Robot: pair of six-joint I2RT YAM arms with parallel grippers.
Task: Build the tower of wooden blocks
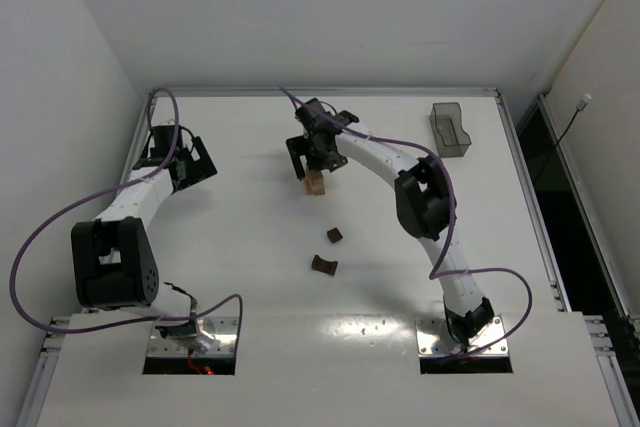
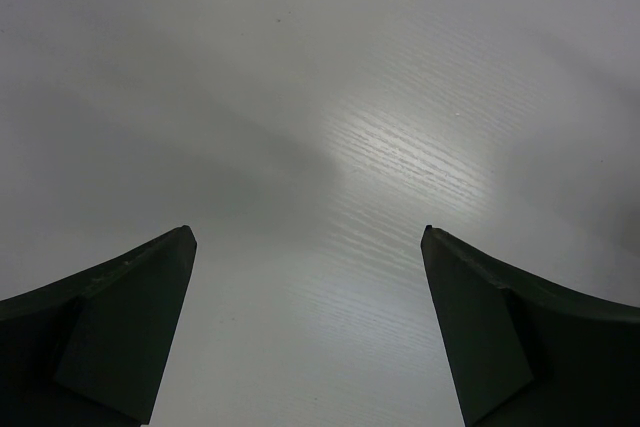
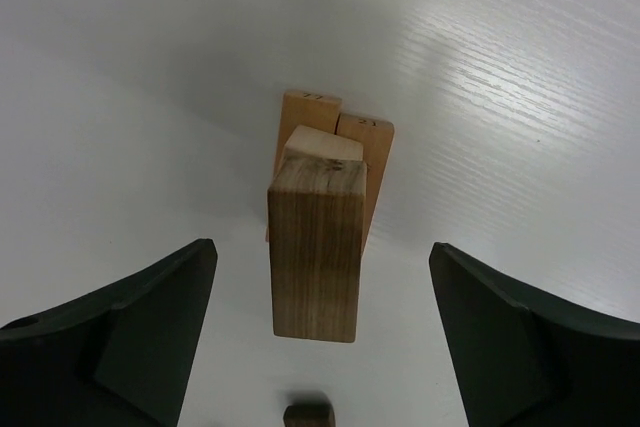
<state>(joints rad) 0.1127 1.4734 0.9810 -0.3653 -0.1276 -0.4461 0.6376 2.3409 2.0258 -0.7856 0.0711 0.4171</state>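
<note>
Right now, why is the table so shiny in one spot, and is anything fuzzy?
Left wrist: light bouncing off the table makes a bright streaky patch, with grey shade to its left. Right wrist: the same glare sits top right; the wood block tower looks sharp, stretched tall by the close lens. Top external: even light, only faint shadows.

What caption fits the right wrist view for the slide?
Right hand open, straddling the wood block tower on the white table.
</note>
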